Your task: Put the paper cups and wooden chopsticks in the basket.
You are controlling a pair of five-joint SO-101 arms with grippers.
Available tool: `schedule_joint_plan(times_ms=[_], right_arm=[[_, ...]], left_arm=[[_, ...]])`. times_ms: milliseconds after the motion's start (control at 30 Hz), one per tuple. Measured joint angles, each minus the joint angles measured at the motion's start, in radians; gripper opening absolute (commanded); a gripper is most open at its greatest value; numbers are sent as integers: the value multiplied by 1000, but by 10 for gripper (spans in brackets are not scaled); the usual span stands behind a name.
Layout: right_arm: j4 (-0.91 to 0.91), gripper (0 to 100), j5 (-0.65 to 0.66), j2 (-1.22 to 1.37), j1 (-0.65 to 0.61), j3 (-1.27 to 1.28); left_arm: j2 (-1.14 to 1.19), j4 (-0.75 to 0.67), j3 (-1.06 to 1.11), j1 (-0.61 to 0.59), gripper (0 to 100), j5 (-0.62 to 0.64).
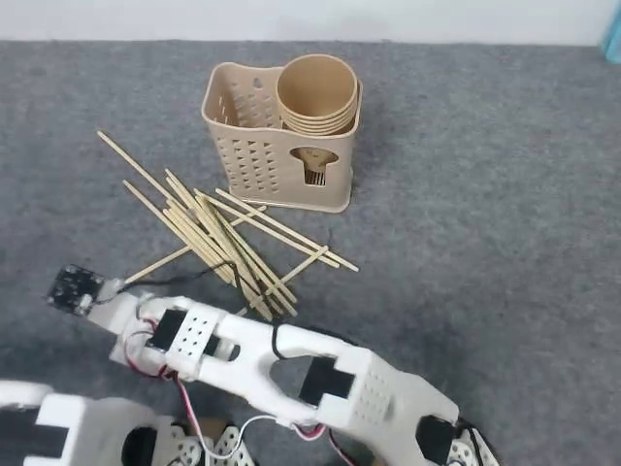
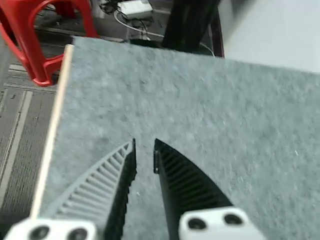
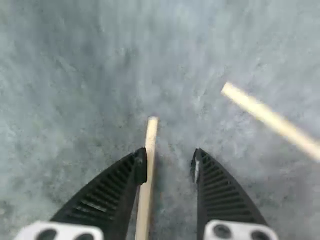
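1. Right gripper (image 3: 169, 165): jaws parted, not yet clamped, low over the mat (image 3: 75, 75).
2. One chopstick (image 3: 151, 131): lies between those jaws, against the inner face of one finger. Its long axis runs along the fingers and out past the tips. A squeeze would pinch it across its width, so it looks ready for closing.
3. Second chopstick (image 3: 270, 120): on the mat beyond the tips, off to one side, slanted across the gripper's line and apart from the first.
4. Pile (image 1: 228, 248): the other chopsticks, loosely crossed on the mat between the right arm (image 1: 291, 359) and the basket.
5. Basket (image 1: 262, 165): upright beyond the pile. The cups (image 1: 317, 87) are stacked in one compartment; the other looks empty.
6. Left gripper (image 2: 144, 150): jaws slightly ajar, nothing between them, over bare mat by the table edge (image 2: 55, 125). Judged the farther of the two from the sticks.
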Motion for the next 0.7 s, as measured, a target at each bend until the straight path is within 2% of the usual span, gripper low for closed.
schedule_joint_plan(times_ms=[233,367,433,500,700], right_arm=[[31,151,-2,28,-5,-57],[49,0,-2,29,-5,-66],[49,31,-2,29,-3,-66],[60,2,-2,29,-5,-66],[126,6,-2,29,-5,-92]], left_arm=[[0,0,-52,-60,63,5],[0,0,-55,-57,63,0],[0,0,-55,-58,63,0],[0,0,-55,-58,64,3],[0,0,-25,-34,63,-38]])
